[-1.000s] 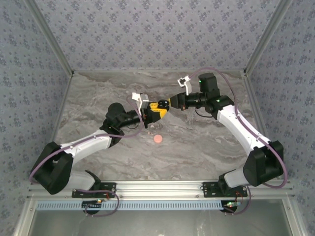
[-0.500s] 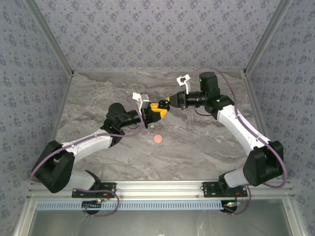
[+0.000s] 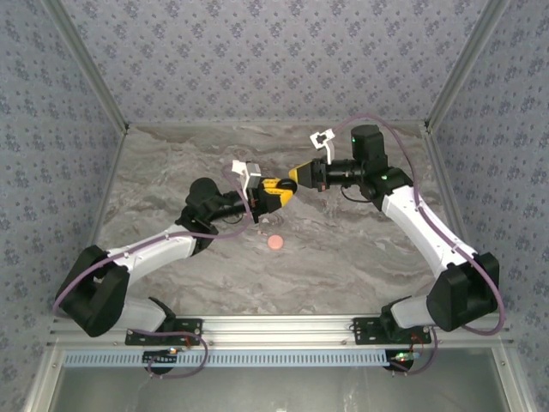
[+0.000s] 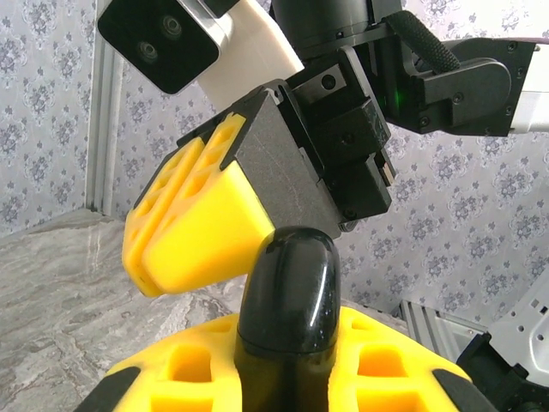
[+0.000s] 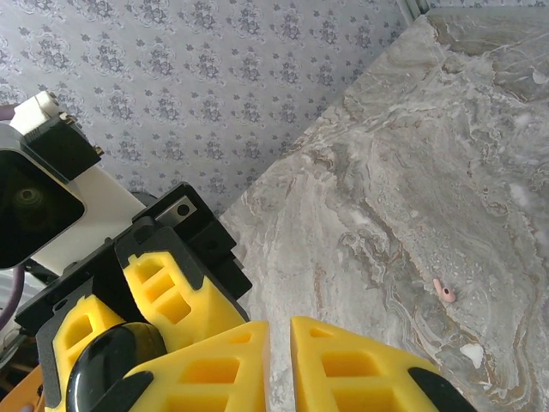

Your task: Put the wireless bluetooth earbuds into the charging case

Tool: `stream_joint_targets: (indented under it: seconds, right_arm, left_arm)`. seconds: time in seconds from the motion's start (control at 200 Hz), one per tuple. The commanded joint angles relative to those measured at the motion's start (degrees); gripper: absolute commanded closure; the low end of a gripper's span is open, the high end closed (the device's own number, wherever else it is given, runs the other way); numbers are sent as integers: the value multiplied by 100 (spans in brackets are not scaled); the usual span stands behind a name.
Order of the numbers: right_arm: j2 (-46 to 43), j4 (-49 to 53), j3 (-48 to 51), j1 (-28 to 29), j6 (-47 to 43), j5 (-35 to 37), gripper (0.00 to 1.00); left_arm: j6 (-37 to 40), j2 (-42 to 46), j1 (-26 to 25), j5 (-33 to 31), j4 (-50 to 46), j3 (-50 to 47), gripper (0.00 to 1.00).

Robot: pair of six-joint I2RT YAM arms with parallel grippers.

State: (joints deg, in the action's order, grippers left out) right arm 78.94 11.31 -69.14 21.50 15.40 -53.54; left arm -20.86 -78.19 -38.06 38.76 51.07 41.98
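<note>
Case [image 4: 287, 292] — glossy black, contents hidden — clamped in left gripper [image 3: 283, 192].

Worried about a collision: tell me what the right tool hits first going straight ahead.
Probably the yellow-fingered left tool, shut on a glossy black rounded object, just ahead of the right tool. It sits slightly off-line in the right wrist view, so a narrow miss is possible.

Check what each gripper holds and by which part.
Left gripper clamps a glossy black rounded object by its lower half, domed top sticking out. Right gripper is shut, nothing visible between its fingers.
</note>
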Motion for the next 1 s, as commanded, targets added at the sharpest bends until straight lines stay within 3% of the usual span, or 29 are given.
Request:
stream_joint_targets:
  seconds: [0.0, 0.18, 0.5, 0.755, 0.994]
  right_arm:
    - [-230, 109, 0, 94, -124, -185, 85]
    - [-276, 474, -20, 50, -230, 720, 85]
    - [-403, 1061, 171, -194, -342, 2441, 83]
    - [-455, 1515, 313, -280, -434, 3219, 81]
    - [-605, 1658, 557, -291, -407, 3440, 78]
  left_arm:
    - [56, -86, -15, -235, -216, 130, 87]
    - [78, -16, -11, -568, -632, 226, 85]
    - [122, -73, 55, -1526, -2417, 901, 80]
    - [-481, -682, 508, -1484, -4251, 1985, 79]
    - [-480, -1320, 802, -1645, -5350, 2769, 78]
